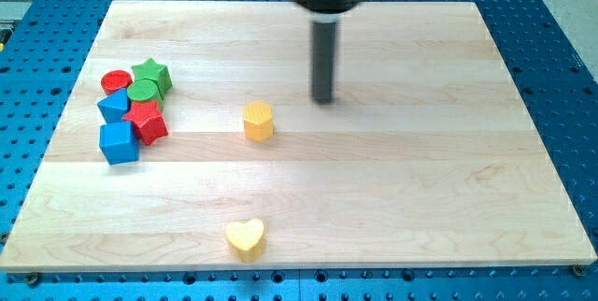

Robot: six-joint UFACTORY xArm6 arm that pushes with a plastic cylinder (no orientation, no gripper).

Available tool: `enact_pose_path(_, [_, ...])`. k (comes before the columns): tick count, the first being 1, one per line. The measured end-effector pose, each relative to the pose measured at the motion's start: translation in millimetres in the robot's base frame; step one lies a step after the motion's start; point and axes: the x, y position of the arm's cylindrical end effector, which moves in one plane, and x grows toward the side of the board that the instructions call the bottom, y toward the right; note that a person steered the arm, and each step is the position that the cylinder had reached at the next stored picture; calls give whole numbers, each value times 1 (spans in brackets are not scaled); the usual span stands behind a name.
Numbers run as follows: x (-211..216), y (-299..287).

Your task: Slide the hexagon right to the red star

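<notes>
A yellow hexagon (259,121) sits near the middle of the wooden board (420,179). A red star (148,122) lies at the view's left, inside a cluster of blocks. My tip (323,101) rests on the board to the right of the hexagon and slightly above it, a short gap away and not touching it. The red star is far to the left of both.
The left cluster also holds a red cylinder (117,81), a green star (151,75), a green cylinder (145,92), a blue block (114,107) and a blue cube (119,142). A yellow heart (245,238) lies near the bottom edge.
</notes>
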Motion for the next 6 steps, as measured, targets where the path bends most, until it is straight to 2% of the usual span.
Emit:
enact_pose_path(1, [45, -59])
enact_pose_path(2, [60, -126])
enact_pose_path(3, [63, -162])
enact_pose_path(4, [72, -163])
enact_pose_path(5, [78, -132])
enact_pose_path(6, [138, -53])
